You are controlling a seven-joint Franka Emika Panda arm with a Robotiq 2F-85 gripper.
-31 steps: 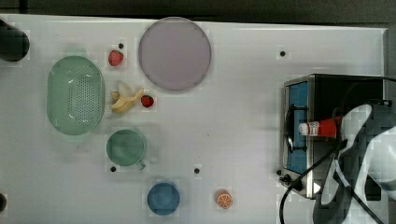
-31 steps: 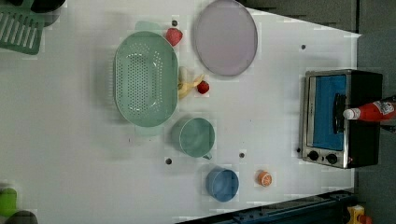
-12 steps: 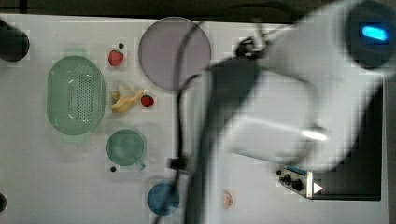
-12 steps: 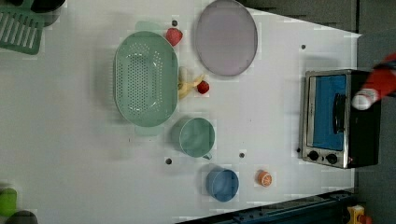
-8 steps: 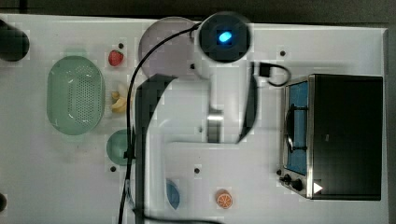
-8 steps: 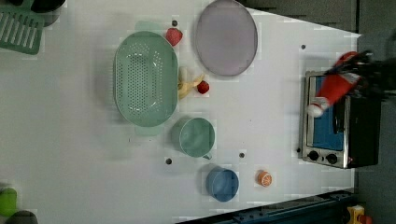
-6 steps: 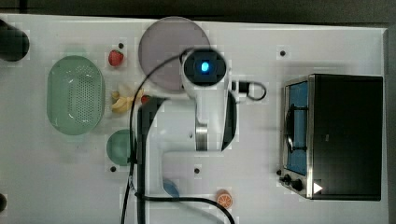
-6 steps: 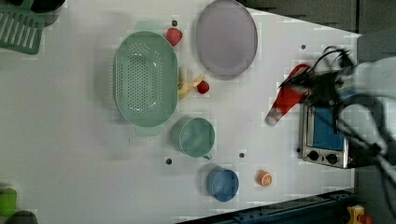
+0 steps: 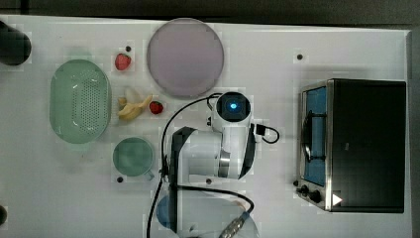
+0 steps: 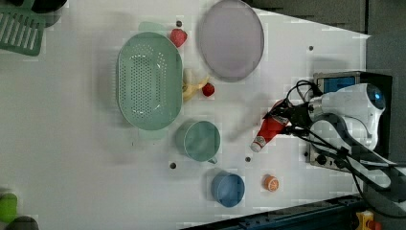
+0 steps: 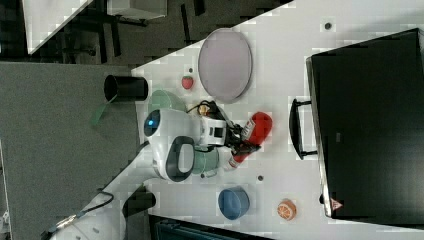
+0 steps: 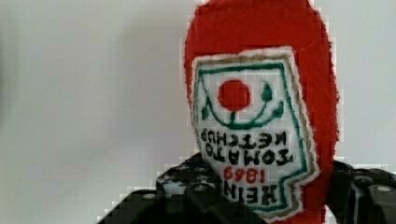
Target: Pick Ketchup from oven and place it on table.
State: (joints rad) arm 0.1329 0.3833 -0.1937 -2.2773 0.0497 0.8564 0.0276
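Spreading across every view, the white table [image 10: 72, 158] carries the toaster oven [image 9: 364, 144] at three o'clock in the top view, black-topped with a silver front and bluish glass door. The gripper [image 10: 287, 120] is clamped on the ketchup [image 10: 268, 129], held out over the table at about nine o'clock from the oven in the left view. It is a slim red squeeze bottle, tilted, its white cap pointing toward the blue cup [image 10: 198, 140]; whether the cap touches the tabletop is hard to judge. Up close, the wrist view shows the white, green-bordered label [image 12: 252, 130] reading "tomato ketchup" upside down, with a red tomato emblem.
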